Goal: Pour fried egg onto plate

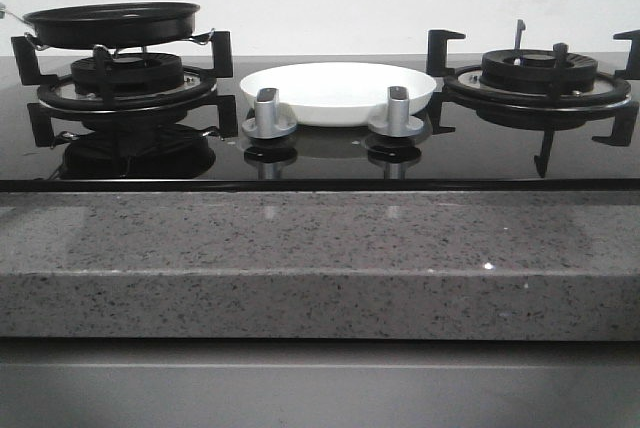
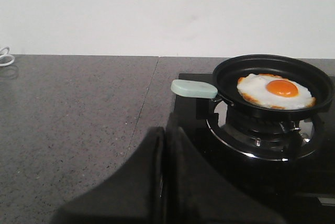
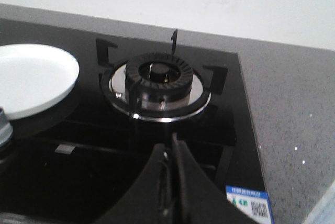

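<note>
Fried egg (image 2: 275, 91): I see it in the black pan (image 2: 230, 80), well beyond my left gripper (image 2: 163, 182).
Fingers: both pairs pressed together, empty; right gripper (image 3: 171, 182) near the right burner.

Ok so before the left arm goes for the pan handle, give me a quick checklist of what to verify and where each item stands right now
1. Fried egg lies flat inside the pan: ok.
2. Pan sits on the left burner, handle pointing out over the counter, nothing on it: ok.
3. Plate is between the burners with nothing on it: ok.
4. Left gripper open for the handle: not ok, the fingers look closed together.
5. Right gripper is away from the plate, near the right burner: ok.
6. Pour path from pan to plate clear of the knobs: cannot tell.
</note>
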`<action>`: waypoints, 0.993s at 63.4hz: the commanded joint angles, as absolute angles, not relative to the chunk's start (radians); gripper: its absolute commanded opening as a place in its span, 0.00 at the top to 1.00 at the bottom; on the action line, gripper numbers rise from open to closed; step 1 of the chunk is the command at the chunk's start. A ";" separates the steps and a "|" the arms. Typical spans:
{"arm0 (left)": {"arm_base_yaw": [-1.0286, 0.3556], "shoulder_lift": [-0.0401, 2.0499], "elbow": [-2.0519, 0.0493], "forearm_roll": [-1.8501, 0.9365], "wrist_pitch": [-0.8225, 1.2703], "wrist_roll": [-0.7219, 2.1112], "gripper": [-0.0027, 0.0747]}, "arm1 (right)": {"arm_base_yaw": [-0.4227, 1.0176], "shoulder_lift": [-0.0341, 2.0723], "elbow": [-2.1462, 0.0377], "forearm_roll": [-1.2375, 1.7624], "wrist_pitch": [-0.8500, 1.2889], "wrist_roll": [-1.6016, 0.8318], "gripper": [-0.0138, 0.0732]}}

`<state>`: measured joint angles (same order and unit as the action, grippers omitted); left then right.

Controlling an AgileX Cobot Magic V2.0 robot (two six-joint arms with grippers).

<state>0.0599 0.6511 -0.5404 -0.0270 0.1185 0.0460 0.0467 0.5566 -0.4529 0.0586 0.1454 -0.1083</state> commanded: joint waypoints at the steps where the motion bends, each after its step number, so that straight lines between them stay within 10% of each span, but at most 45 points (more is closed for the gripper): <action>1: 0.058 0.654 -0.577 -0.037 0.017 0.036 0.98 | 0.043 0.571 -0.490 0.051 0.000 -0.107 0.98; 25: 0.058 0.654 -0.577 -0.037 0.011 0.036 0.10 | 0.043 0.571 -0.490 0.051 -0.029 -0.107 0.83; 40: 0.058 0.655 -0.577 -0.037 0.000 0.036 0.07 | 0.043 0.571 -0.490 0.051 -0.026 -0.107 0.22; 63: 0.058 0.657 -0.575 -0.037 0.000 0.036 0.07 | 0.043 0.660 -0.553 0.063 0.053 -0.107 0.22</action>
<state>0.0599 0.6548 -0.5421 -0.0277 0.0898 0.0460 0.0467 0.6111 -0.4797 0.0586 0.0818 -0.1083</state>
